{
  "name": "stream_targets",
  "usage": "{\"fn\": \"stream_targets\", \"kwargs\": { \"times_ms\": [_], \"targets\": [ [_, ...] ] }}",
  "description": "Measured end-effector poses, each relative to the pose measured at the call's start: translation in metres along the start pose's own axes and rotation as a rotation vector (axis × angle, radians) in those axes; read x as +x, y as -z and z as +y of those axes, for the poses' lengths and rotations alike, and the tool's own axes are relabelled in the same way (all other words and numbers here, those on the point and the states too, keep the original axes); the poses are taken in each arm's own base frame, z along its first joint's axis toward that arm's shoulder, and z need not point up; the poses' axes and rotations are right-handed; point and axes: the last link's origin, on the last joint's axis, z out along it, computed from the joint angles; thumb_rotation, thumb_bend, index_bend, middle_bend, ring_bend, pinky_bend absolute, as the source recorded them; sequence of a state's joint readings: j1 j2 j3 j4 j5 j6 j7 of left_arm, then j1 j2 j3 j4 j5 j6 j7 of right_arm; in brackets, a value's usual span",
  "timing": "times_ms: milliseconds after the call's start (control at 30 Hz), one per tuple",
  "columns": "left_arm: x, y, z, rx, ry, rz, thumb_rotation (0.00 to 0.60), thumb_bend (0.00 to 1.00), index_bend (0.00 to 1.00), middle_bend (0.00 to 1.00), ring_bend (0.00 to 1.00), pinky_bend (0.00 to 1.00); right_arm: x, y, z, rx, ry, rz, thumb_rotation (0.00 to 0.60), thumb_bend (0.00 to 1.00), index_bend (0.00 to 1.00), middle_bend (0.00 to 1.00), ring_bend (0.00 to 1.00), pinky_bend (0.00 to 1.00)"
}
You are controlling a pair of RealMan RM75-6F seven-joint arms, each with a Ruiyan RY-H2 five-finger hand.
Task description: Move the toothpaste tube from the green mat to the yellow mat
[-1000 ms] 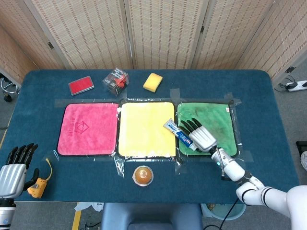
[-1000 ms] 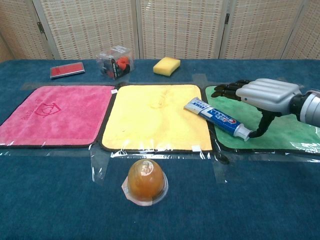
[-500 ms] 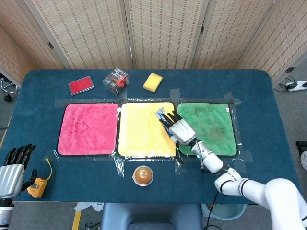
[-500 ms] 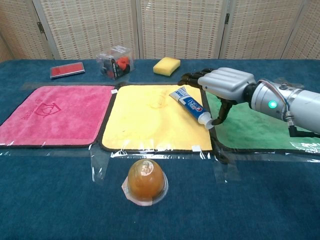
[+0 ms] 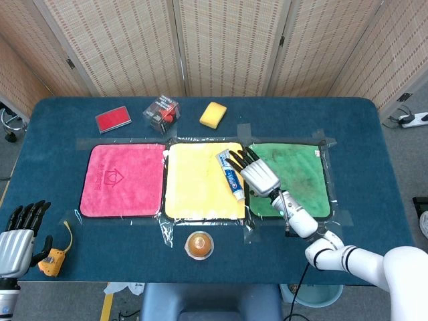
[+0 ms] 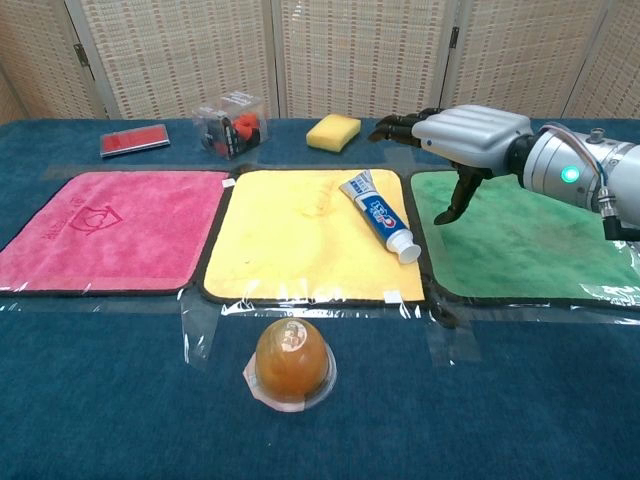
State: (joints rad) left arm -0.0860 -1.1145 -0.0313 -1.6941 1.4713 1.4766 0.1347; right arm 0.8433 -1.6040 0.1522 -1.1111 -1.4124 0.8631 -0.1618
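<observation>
The blue and white toothpaste tube [image 5: 230, 176] [image 6: 380, 215] lies flat on the right part of the yellow mat [image 5: 197, 180] [image 6: 300, 235], its cap toward the front edge. My right hand [image 5: 259, 175] [image 6: 465, 135] hovers just to the tube's right, above the seam with the green mat [image 5: 297, 175] [image 6: 520, 240], fingers spread and holding nothing. It is apart from the tube. My left hand [image 5: 17, 244] shows only in the head view, at the table's front left edge, open and empty.
A pink mat [image 5: 122, 179] lies left of the yellow one. At the back stand a red case [image 5: 112, 119], a clear box [image 5: 162, 112] and a yellow sponge [image 5: 212, 114]. An orange jelly cup [image 6: 291, 362] sits in front of the yellow mat. A small orange item [image 5: 52, 261] lies by my left hand.
My right hand pushed the tube from the green mat's left edge onto the yellow mat and lifted back to the right. The left hand stayed put.
</observation>
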Motion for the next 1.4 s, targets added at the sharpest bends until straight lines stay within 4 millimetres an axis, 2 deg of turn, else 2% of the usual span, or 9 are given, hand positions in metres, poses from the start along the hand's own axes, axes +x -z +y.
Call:
{"fn": "stream_targets", "kwargs": {
  "times_ms": [200, 467, 767, 1200, 1400],
  "targets": [
    [0.003, 0.0, 0.0, 0.001, -0.003, 0.009, 0.6, 0.55, 0.1, 0.09, 0.1, 0.04, -0.006, -0.012, 0.011, -0.043, 0.04, -0.021, 0.6, 0.15, 0.01, 0.0, 0.0, 0.0],
    [0.003, 0.001, 0.0, 0.002, -0.003, 0.006, 0.6, 0.55, 0.1, 0.09, 0.1, 0.03, -0.016, -0.039, 0.005, -0.059, 0.087, -0.036, 0.6, 0.15, 0.01, 0.0, 0.0, 0.0],
    [0.002, 0.002, -0.006, 0.019, -0.004, 0.0, 0.6, 0.55, 0.1, 0.09, 0.1, 0.04, -0.026, -0.07, -0.033, -0.013, 0.095, -0.041, 0.6, 0.15, 0.01, 0.0, 0.0, 0.0],
    [0.001, 0.003, -0.009, 0.025, -0.003, -0.003, 0.6, 0.55, 0.1, 0.09, 0.1, 0.03, -0.007, -0.098, -0.09, 0.059, 0.039, 0.046, 0.6, 0.15, 0.01, 0.0, 0.0, 0.0],
    [0.003, 0.005, -0.01, 0.028, 0.002, 0.004, 0.6, 0.55, 0.1, 0.09, 0.1, 0.03, 0.002, -0.095, -0.096, 0.078, 0.011, 0.088, 0.6, 0.15, 0.01, 0.0, 0.0, 0.0]
  ]
}}
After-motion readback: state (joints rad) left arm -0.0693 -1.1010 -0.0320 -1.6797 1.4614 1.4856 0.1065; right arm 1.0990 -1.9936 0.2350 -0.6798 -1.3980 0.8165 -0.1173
